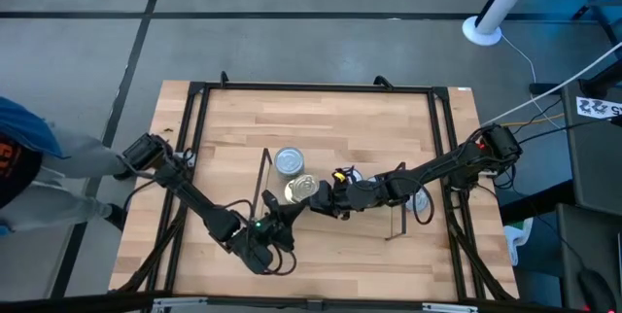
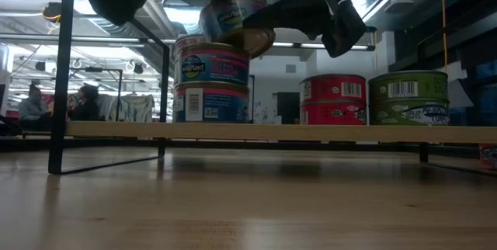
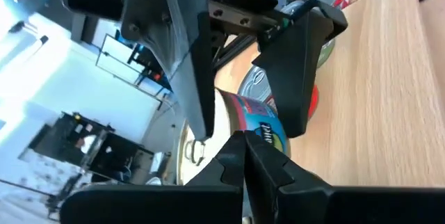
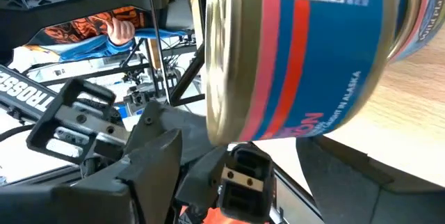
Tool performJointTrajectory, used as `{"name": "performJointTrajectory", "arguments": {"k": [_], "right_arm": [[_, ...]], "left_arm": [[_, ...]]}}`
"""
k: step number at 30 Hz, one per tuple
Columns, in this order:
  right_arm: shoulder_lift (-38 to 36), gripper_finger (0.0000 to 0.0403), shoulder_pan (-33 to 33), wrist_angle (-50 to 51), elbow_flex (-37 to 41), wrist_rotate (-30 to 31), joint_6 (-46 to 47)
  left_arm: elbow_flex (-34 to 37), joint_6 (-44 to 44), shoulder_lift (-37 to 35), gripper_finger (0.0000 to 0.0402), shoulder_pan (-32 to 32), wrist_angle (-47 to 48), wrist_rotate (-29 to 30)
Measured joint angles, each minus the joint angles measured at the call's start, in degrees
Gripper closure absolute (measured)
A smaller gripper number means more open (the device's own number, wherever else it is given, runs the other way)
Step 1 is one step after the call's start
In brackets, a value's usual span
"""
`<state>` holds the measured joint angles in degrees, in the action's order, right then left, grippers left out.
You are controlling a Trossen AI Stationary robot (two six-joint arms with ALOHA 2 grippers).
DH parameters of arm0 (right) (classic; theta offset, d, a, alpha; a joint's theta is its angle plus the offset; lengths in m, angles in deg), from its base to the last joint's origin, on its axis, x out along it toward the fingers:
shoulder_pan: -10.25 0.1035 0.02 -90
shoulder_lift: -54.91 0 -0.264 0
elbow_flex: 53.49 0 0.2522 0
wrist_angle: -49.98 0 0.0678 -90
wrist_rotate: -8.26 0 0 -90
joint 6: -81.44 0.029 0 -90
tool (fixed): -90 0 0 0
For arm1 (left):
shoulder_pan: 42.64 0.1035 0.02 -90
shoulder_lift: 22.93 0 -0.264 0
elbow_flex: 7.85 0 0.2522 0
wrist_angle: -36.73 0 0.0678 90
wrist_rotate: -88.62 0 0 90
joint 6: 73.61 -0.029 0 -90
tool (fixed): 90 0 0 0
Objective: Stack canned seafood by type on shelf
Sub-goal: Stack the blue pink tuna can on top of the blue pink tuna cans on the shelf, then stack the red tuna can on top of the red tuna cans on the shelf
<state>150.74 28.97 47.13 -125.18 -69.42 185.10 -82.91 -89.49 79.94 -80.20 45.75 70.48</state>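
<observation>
Item: right gripper [image 1: 313, 196] holding a blue-and-pink labelled gold-topped round tin [image 2: 233, 19], fingers spread wide around it, tilted above the matching stack [image 2: 211, 83] on the light-wood shelf [image 2: 279, 131].
Risk: tilted tin could be landing off-centre and toppling the stack; left gripper [image 3: 243, 156], fingers closed and empty, is crowding nearby.

"IN ALASKA" is printed on the blue tin [image 4: 313, 50] filling the right wrist view; "TROSSEN" is partly read on the left arm [image 4: 28, 88]. Barcodes are seen on the red tin [image 2: 333, 99] and green tin [image 2: 408, 98].
</observation>
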Motion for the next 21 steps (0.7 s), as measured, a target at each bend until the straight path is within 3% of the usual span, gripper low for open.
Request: {"name": "performJointTrajectory", "arguments": {"k": [21], "right_arm": [[0.0, 0.0121, 0.0, 0.2, 0.0, 1.6, -0.4]], "left_arm": [[0.0, -2.2, -0.2, 0.04, -3.9, -0.6, 1.5]]}}
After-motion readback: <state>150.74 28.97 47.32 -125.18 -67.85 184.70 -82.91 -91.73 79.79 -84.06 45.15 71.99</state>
